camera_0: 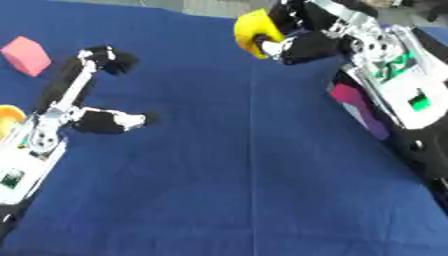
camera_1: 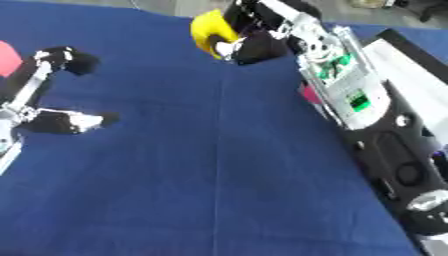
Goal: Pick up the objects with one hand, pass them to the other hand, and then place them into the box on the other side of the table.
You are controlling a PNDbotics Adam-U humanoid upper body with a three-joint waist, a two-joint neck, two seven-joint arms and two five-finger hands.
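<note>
Matt blue cloth (camera_0: 245, 165) on table; yellow object (camera_0: 249, 31) smooth.

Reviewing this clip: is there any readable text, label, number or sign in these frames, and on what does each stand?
No readable text anywhere.
Right forearm: green patches on its white panel, too blurred to tell whether they hold writing.
Left forearm: a small green patch, likewise unreadable.
Yellow object in the right hand: no marking visible.
Pink block: plain faces.
Blue cloth: plain.

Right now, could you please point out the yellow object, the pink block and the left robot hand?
yellow object (camera_0: 248, 31), left eye view, its rounded face.
pink block (camera_0: 26, 55), left eye view, its top face.
left robot hand (camera_0: 66, 102), left eye view, its palm.
</note>
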